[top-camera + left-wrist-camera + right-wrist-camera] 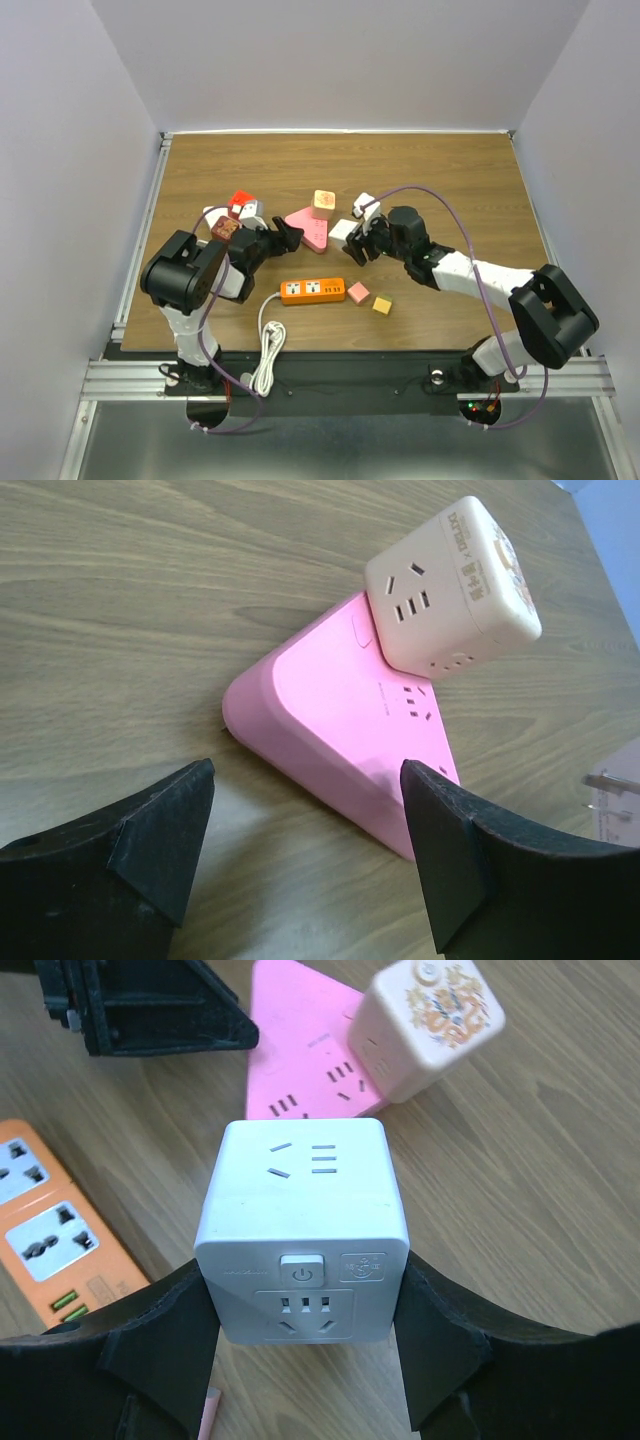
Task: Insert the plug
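Far left on the wooden table (450,170): a red cube adapter (241,202) and a brown cube (225,228), close together.

Next, the left gripper (284,237) (308,790), reaching rightward, fingers (165,830) spread wide, only bare wood between them, gripping nothing. Just beyond the fingertips, the pink triangular power strip (308,228) (340,720) (300,1030), flat on the table and untouched by either finger in the wrist view.

Nearer the bases, a coiled white cable (267,352) running up to the orange power strip (312,290) (40,1225), flat with sockets upward, apart from both grippers.

At the far tip of the pink strip, a beige cube socket (323,203) (450,585) (430,1025), tilted in the left wrist view and overlapping the strip's corner. Plugged in or merely leaning: cannot tell.

Just right of the pink strip, the white cube adapter (343,232) (305,1225), clamped in the right gripper (357,243) (305,1340), one finger (160,1350) pressed to each side, power button and a socket face turned toward the wrist camera. Lifted off the wood. At the right edge of the left wrist view, metal prongs (606,783) jutting leftward from a pale body cut off by the frame.

On the right gripper, its own white wrist camera. Right of the orange strip, a small pink block (358,292) and a small yellow block (382,305), near each other but not touching.
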You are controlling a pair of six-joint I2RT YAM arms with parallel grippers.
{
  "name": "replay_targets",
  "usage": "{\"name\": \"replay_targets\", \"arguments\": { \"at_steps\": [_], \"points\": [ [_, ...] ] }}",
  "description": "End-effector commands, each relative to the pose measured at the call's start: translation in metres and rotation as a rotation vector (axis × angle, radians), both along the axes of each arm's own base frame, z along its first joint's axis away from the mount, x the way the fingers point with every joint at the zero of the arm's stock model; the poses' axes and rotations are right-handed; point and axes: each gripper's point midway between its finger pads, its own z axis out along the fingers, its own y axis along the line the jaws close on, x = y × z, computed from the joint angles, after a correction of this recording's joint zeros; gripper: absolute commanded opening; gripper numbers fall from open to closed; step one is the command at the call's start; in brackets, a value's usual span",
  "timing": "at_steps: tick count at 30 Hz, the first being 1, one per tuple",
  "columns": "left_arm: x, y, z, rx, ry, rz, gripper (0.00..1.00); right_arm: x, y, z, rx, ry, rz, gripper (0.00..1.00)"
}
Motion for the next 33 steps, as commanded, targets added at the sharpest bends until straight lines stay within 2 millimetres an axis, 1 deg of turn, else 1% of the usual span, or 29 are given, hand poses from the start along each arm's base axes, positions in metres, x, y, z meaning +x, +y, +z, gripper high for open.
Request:
{"name": "replay_targets", "arguments": {
  "at_steps": [1, 2, 3, 4, 5, 6, 7, 8, 9, 10, 11, 13, 14, 15, 17, 18, 19, 22, 23, 25, 28, 33],
  "points": [
    [0.000, 0.010, 0.047, -0.007, -0.162, 0.034, 0.86, -0.004, 0.018, 0.027, 0.020, -0.124, 0.164, 0.01],
    [-0.001, 0.014, 0.050, 0.002, -0.171, 0.048, 0.87, -0.006, 0.019, 0.027, 0.011, -0.133, 0.192, 0.01],
    [-0.002, 0.016, 0.058, 0.001, -0.190, 0.052, 0.88, -0.009, 0.020, 0.025, -0.017, -0.145, 0.226, 0.01],
    [-0.002, 0.017, 0.058, 0.007, -0.188, 0.053, 0.88, -0.015, 0.023, 0.024, -0.018, -0.142, 0.276, 0.01],
    [-0.003, 0.015, 0.059, 0.009, -0.193, 0.036, 0.89, -0.015, 0.028, 0.026, -0.020, -0.150, 0.307, 0.01],
    [-0.002, 0.016, 0.062, 0.012, -0.202, 0.030, 0.89, -0.018, 0.030, 0.022, -0.044, -0.150, 0.346, 0.01],
    [0.000, 0.015, 0.064, 0.010, -0.211, 0.017, 0.89, -0.018, 0.033, 0.023, -0.045, -0.146, 0.367, 0.01],
    [-0.003, 0.010, 0.065, 0.004, -0.216, -0.026, 0.89, -0.014, 0.034, 0.022, -0.058, -0.139, 0.363, 0.01],
    [0.001, 0.009, 0.068, 0.007, -0.225, -0.040, 0.89, -0.003, 0.037, 0.022, -0.082, -0.113, 0.345, 0.01],
    [0.000, 0.004, 0.068, 0.007, -0.226, -0.074, 0.89, 0.002, 0.039, 0.019, -0.101, -0.100, 0.340, 0.01],
    [0.004, 0.002, 0.066, 0.009, -0.223, -0.084, 0.88, 0.013, 0.042, 0.017, -0.125, -0.088, 0.326, 0.01],
    [0.008, -0.001, 0.064, 0.015, -0.219, -0.104, 0.88, 0.022, 0.044, 0.011, -0.151, -0.071, 0.317, 0.01],
    [0.009, -0.004, 0.063, 0.016, -0.214, -0.119, 0.88, 0.026, 0.046, 0.012, -0.160, -0.072, 0.316, 0.01],
    [0.011, -0.004, 0.059, 0.019, -0.206, -0.120, 0.88, 0.034, 0.049, 0.007, -0.181, -0.060, 0.310, 0.01],
    [0.019, -0.003, 0.057, 0.028, -0.201, -0.107, 0.88, 0.047, 0.050, 0.010, -0.202, -0.070, 0.277, 0.00],
    [0.021, -0.002, 0.054, 0.034, -0.192, -0.102, 0.88, 0.050, 0.049, 0.007, -0.227, -0.044, 0.268, 0.01],
    [0.027, -0.002, 0.055, 0.040, -0.197, -0.097, 0.88, 0.054, 0.048, 0.007, -0.242, -0.042, 0.255, 0.01],
    [0.034, -0.002, 0.050, 0.063, -0.174, -0.093, 0.87, 0.057, 0.046, 0.007, -0.267, -0.023, 0.246, 0.01],
    [0.036, 0.001, 0.047, 0.079, -0.170, -0.075, 0.86, 0.061, 0.048, 0.012, -0.268, -0.028, 0.242, 0.01],
    [0.038, 0.003, 0.043, 0.092, -0.157, -0.063, 0.84, 0.060, 0.043, 0.006, -0.298, 0.005, 0.224, 0.01],
    [0.039, -0.001, 0.042, 0.089, -0.150, -0.088, 0.77, 0.062, 0.039, 0.001, -0.317, 0.029, 0.201, 0.02],
    [0.042, -0.002, 0.034, 0.106, -0.127, -0.090, 0.76, 0.055, 0.035, -0.011, -0.329, 0.078, 0.194, 0.03]
  ]
}}
